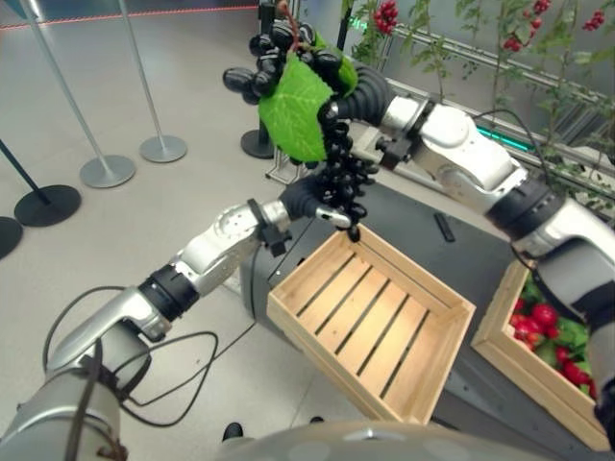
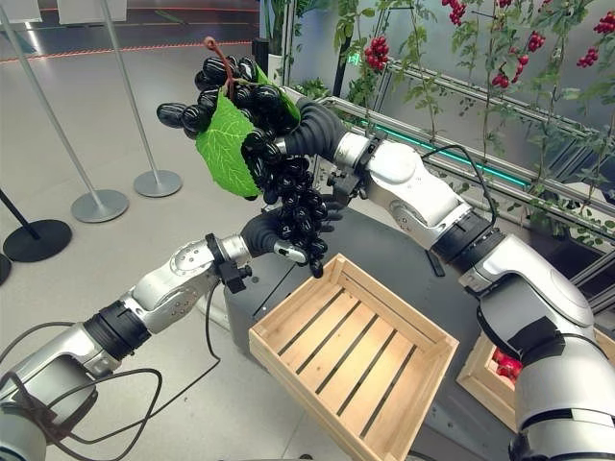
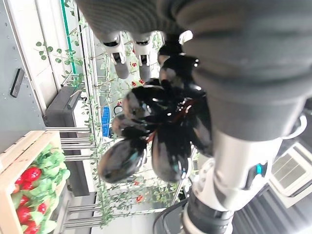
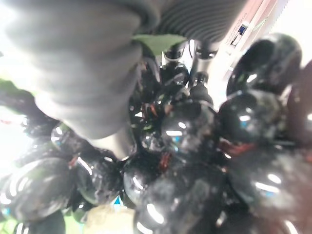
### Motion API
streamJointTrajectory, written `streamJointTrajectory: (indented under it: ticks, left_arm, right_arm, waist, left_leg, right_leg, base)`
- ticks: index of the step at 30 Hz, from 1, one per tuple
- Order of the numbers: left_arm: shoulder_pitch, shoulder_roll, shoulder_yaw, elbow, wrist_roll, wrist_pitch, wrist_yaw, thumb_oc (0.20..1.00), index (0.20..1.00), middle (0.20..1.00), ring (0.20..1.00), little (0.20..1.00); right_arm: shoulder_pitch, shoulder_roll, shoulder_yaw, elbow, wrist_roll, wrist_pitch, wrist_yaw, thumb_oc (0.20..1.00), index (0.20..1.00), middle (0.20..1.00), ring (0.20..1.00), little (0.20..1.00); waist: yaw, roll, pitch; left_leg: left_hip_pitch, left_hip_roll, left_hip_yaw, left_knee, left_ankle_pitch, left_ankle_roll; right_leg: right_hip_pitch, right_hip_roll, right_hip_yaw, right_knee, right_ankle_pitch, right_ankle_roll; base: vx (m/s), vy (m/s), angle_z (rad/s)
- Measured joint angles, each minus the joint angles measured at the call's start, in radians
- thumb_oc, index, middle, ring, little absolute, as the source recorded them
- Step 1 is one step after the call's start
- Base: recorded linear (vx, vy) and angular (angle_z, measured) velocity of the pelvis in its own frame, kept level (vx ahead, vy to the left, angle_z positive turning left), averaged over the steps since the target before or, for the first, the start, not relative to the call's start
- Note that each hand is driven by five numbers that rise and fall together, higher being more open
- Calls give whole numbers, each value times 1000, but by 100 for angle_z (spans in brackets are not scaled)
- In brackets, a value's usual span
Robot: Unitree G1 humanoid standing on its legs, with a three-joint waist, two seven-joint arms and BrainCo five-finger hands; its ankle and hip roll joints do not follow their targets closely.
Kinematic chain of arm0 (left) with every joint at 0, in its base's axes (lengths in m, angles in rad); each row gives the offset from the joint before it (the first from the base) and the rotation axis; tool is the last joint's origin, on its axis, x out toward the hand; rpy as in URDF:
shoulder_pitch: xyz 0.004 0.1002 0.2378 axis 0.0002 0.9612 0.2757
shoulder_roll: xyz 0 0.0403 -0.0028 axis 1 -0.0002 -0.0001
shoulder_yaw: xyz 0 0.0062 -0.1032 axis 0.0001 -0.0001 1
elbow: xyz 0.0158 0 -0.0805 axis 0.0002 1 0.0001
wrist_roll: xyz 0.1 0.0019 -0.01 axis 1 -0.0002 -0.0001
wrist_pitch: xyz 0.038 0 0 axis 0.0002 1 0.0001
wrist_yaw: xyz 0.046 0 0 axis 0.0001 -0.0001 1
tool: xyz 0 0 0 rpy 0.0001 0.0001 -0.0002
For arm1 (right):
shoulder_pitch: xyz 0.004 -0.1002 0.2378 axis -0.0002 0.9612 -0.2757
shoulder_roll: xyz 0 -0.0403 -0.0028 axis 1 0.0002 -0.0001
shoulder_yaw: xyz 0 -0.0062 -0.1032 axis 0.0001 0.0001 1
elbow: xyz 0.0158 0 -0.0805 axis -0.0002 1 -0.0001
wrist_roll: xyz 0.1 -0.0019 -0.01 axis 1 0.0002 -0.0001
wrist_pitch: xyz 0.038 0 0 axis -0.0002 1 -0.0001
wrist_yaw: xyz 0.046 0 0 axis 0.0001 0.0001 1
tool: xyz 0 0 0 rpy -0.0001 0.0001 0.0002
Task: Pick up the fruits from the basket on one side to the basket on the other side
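A bunch of black grapes [image 2: 293, 197] with a green leaf [image 1: 293, 106] hangs in the air above the far corner of an empty wooden crate [image 1: 423, 279]. My right hand [image 2: 293, 125] is shut on the top of the bunch, its fingers buried among the grapes [image 4: 195, 131]. My left hand [image 2: 269, 232] reaches up from the lower left and is open at the bunch's lower end [image 3: 161, 126], its fingers [image 3: 119, 56] beside the grapes. A second wooden crate [image 1: 500, 322] at the right holds red fruit [image 1: 543, 317] on green leaves.
Both crates rest on a dark table [image 1: 461, 250], with a small black stick-shaped object [image 1: 444, 227] behind the empty one. Metal posts on round bases [image 1: 106, 171] stand on the floor at the left. Vines with red berries [image 2: 500, 58] climb a rack behind the table.
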Motion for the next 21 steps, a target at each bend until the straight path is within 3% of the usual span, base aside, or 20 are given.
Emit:
streamJointTrajectory:
  ticks: [6,21]
  left_arm:
    - [119,-36,106,1,-29,1,8,1000,1000,1000,1000,1000]
    - [123,-37,109,4,-23,1,28,1000,1000,1000,1000,1000]
  right_arm:
    - [112,2,-80,-7,1,0,-3,200,200,200,200,200]
    - [245,6,-117,-113,-1,21,23,200,200,200,200,200]
  waist:
    - [0,1,1]
    - [-1,16,12]
  left_leg:
    - [1,0,0,0,0,0]
    - [0,0,0,0,0,0]
  right_leg:
    - [0,0,0,0,-1,1]
    - [1,-1,-1,0,-2,3]
  base:
    - [0,0,0]
    - [0,0,0]
